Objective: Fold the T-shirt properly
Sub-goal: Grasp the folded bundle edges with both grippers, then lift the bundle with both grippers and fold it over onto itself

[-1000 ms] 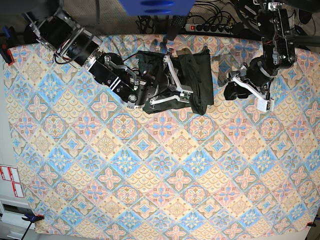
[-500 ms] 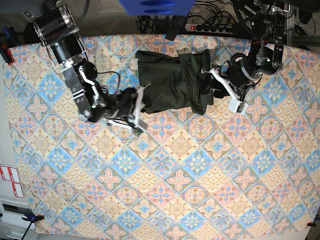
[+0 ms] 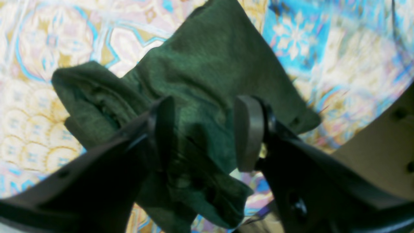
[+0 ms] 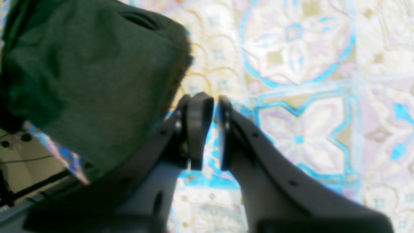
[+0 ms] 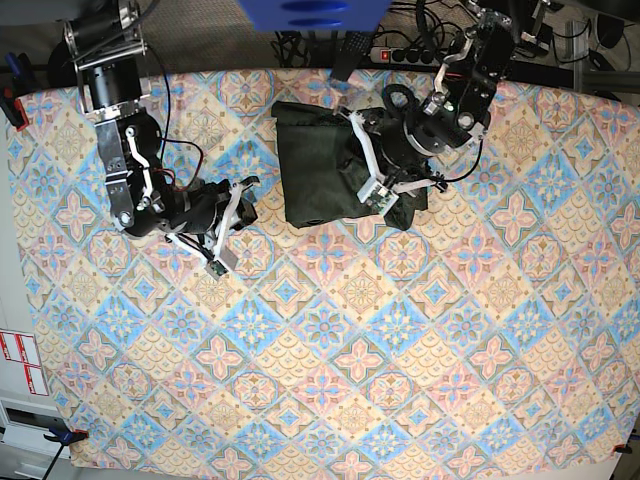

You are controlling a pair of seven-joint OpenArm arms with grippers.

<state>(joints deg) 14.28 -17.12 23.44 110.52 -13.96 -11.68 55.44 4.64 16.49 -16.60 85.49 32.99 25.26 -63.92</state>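
T-shirt [image 5: 325,170], a dark olive-green garment of soft heathered knit, lies folded into a rough rectangle near the far edge of the table, a little right of centre in the base view. Its right end is bunched into thicker folds under the left arm.

Left gripper [image 3: 203,132], black with flat dark pads, has its jaws spread apart. The left wrist view shows them straddling a rumpled fold of the green fabric, with cloth filling the gap between the pads; whether either pad presses the fabric cannot be told. In the base view this gripper sits over the shirt's right end.

Right gripper [image 4: 210,129] has its jaws drawn nearly together, with only a thin slit between the pads and nothing caught in it. It hangs over bare patterned cloth, with the shirt's edge off to the left in its wrist view. From the base view it is well apart from the shirt, to the left.

A tablecloth [image 5: 330,360] printed with blue, pink and cream diamond tiles covers the whole table. Beyond the far edge lie a black power strip [image 5: 420,55] and tangled cables, with a blue object [image 5: 310,12] at the top.
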